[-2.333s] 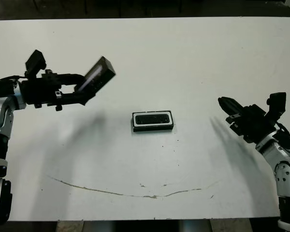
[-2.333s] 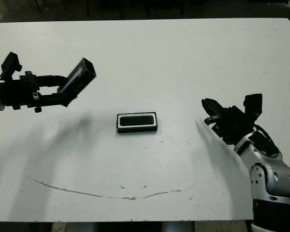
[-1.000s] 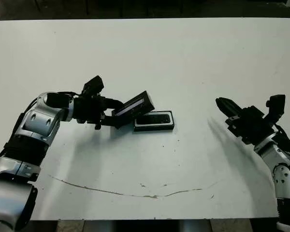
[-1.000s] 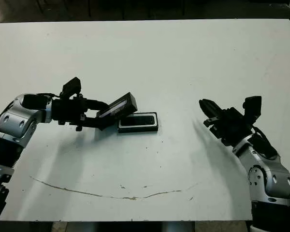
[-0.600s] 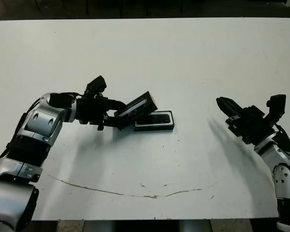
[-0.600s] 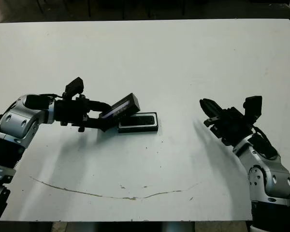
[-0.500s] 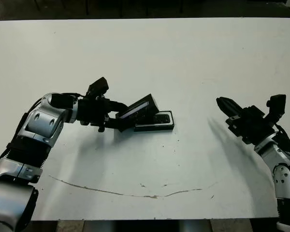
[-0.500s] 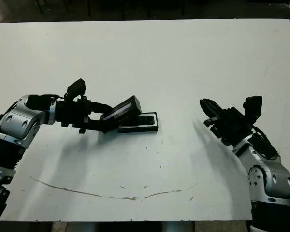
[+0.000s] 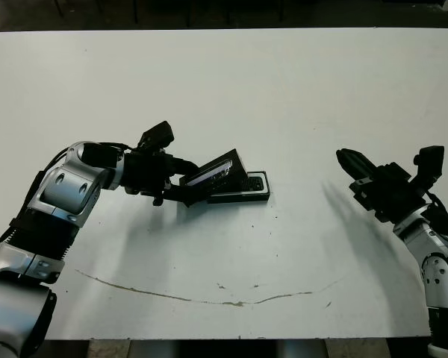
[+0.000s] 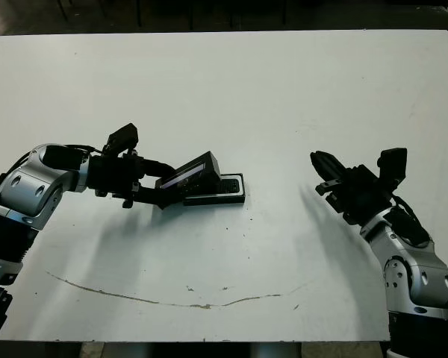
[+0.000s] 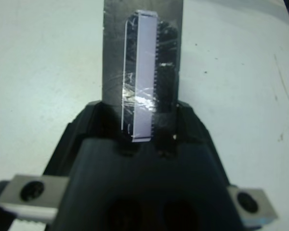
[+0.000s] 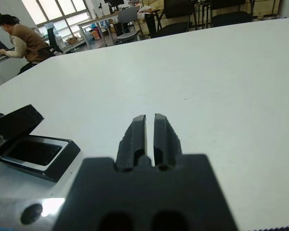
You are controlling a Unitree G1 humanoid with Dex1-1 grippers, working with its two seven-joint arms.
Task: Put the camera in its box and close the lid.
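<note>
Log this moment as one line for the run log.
left gripper: shut on lid, tilted over box | camera: in box | right gripper: shut, idle

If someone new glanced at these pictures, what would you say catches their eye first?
Most striking is the left pincer near the table's middle, holding the lid tilted over the left end of the box, with the camera showing in the uncovered part. Off to the right, the right pincer hangs idle above the white table, fingers together and holding nothing.

Lid (image 9: 213,174) tilted over box (image 9: 248,192) left end; camera (image 9: 248,183) inside box.
</note>
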